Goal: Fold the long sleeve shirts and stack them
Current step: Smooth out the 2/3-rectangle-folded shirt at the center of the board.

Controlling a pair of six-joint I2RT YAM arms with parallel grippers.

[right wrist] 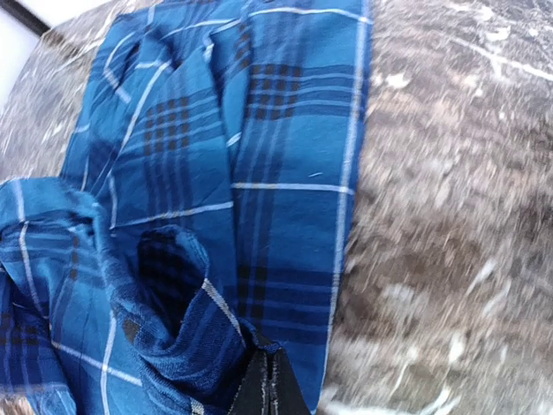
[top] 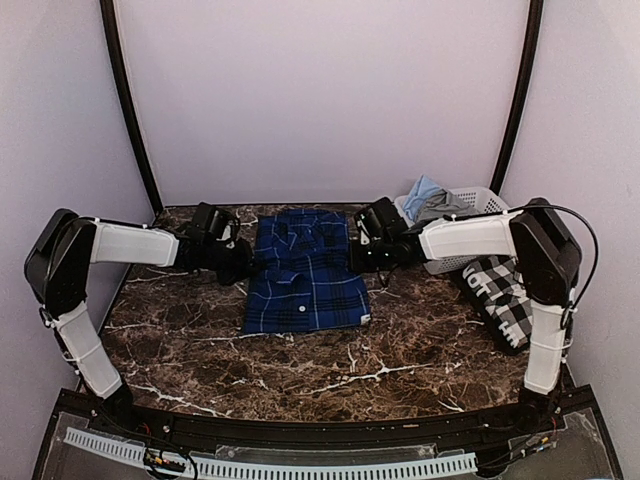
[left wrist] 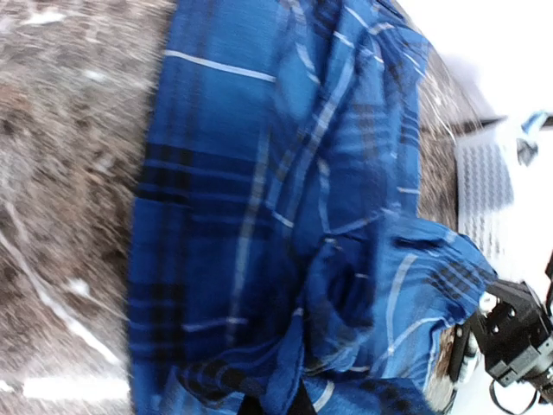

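Note:
The blue plaid long sleeve shirt [top: 305, 275] lies folded in the middle of the marble table. My left gripper [top: 245, 262] is at its far left edge and is shut on bunched cloth [left wrist: 294, 346]. The dark fingertips [left wrist: 302, 405] barely show under the fold. My right gripper [top: 355, 255] is at the far right edge, also shut, and a raised fold of the shirt [right wrist: 173, 285] is pinched at its tips [right wrist: 270, 389]. The black-and-white check shirt [top: 500, 295] lies folded at the table's right side, under the right arm.
A white plastic basket [top: 470, 205] with light blue and grey clothes stands at the back right, just behind the right arm. Marble tabletop [top: 330, 360] shows in front of the blue shirt. Flat walls close in the back and sides.

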